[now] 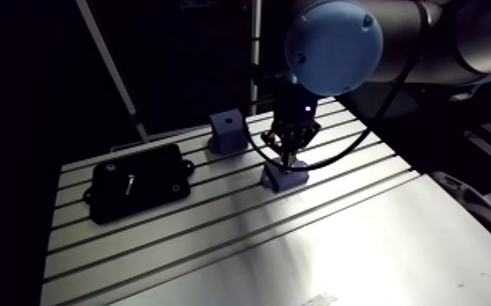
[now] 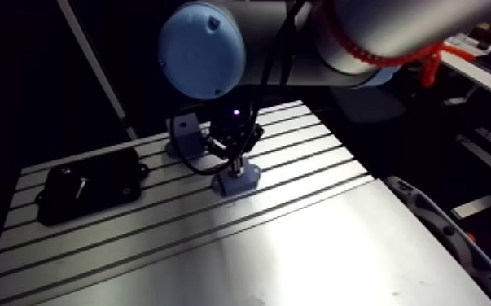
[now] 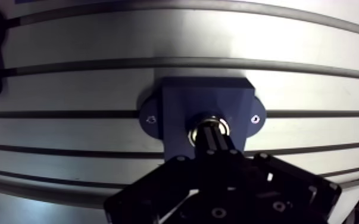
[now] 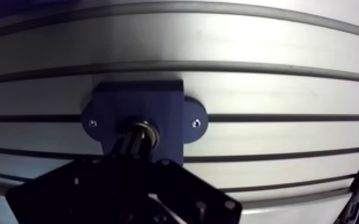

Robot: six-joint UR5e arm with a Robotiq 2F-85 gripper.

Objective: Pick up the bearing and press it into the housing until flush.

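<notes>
A blue housing (image 3: 181, 101) with two screwed-down side ears sits on the slotted table, in the arm view near the table's middle (image 1: 295, 175). A silvery ring, the bearing (image 3: 212, 124), shows at the mouth of the housing's central bore. My gripper (image 3: 214, 140) stands straight over it. Its dark fingers are drawn together into one narrow column, with the tips on the ring. How deep the bearing sits in the bore is hidden by the fingers. In the arm view the gripper (image 2: 236, 165) comes down onto the housing's top.
A taller blue block (image 1: 228, 130) with a hole in its top stands just behind the housing. A black tray (image 1: 138, 183) holding a small metal part lies at the table's left. Parallel slots run across the aluminium table (image 1: 297, 260).
</notes>
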